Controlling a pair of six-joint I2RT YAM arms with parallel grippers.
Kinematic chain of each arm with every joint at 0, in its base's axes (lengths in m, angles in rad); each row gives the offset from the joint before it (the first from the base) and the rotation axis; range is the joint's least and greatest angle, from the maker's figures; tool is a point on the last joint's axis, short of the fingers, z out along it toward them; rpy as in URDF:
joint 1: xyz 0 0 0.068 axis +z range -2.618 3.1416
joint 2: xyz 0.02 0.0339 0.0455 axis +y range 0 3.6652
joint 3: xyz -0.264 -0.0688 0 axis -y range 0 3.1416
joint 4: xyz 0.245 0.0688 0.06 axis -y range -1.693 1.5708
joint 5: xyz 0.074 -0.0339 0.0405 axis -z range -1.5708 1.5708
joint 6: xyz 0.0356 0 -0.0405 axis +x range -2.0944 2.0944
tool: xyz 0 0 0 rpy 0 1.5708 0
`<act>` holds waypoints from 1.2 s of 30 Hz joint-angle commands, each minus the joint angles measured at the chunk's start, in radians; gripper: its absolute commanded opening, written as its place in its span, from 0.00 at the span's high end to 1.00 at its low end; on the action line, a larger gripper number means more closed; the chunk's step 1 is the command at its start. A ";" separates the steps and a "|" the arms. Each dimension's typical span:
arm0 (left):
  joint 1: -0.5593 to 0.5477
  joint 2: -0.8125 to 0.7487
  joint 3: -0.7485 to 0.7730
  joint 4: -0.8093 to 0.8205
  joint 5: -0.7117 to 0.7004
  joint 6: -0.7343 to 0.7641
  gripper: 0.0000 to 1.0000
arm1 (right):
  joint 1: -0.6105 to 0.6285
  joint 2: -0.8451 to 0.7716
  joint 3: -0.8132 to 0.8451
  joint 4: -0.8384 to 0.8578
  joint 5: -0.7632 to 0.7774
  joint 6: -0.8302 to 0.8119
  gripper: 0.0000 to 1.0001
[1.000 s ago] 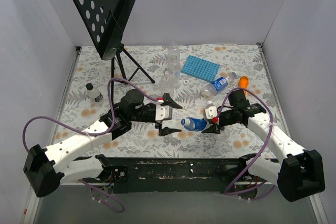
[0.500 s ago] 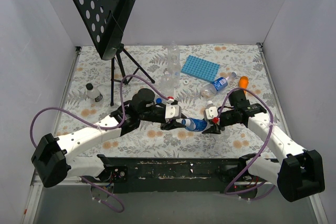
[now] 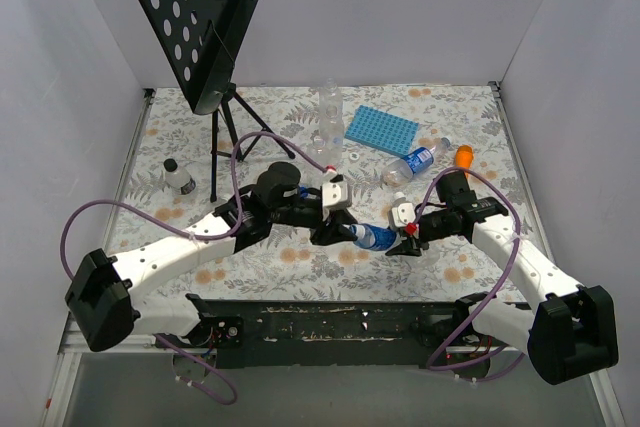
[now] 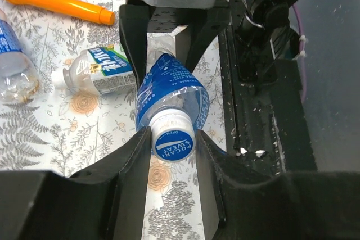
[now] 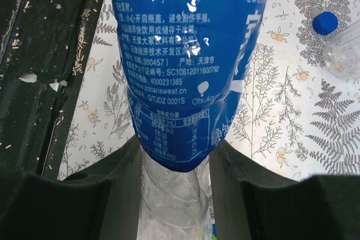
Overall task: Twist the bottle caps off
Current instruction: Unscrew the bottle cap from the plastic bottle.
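A blue-labelled bottle (image 3: 374, 237) lies on its side between both grippers. In the left wrist view its blue-and-white cap (image 4: 173, 142) sits squeezed between the fingers of my left gripper (image 4: 172, 136), which is shut on it. My right gripper (image 5: 175, 155) is shut on the clear base end of the same bottle (image 5: 185, 54). Seen from above, the left gripper (image 3: 338, 231) and right gripper (image 3: 402, 237) face each other across the bottle. A loose blue cap (image 5: 325, 22) lies on the cloth.
Another labelled bottle (image 3: 418, 160) and an orange stick (image 3: 463, 156) lie behind the right arm. Clear bottles (image 3: 328, 107) stand beside a blue ridged tray (image 3: 380, 130). A small bottle (image 3: 179, 178) stands at the left. A black music stand (image 3: 205, 27) rises at the back left.
My left gripper moved right to the bottle's neck and shut on the cap. The right gripper kept its hold on the bottle without moving.
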 commanded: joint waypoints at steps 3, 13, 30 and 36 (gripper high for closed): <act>-0.006 0.022 0.113 -0.109 -0.205 -0.519 1.00 | -0.002 -0.007 0.005 0.007 -0.034 -0.007 0.83; -0.026 0.014 0.156 -0.281 -0.409 -1.167 1.00 | -0.002 -0.013 0.005 0.006 -0.044 -0.007 0.83; -0.026 -0.111 0.194 -0.269 -0.514 -0.834 0.10 | -0.005 -0.029 -0.001 0.015 -0.038 -0.004 0.83; -0.025 -0.297 0.046 -0.162 -0.509 -0.539 0.02 | -0.005 -0.025 -0.001 0.012 -0.042 -0.006 0.83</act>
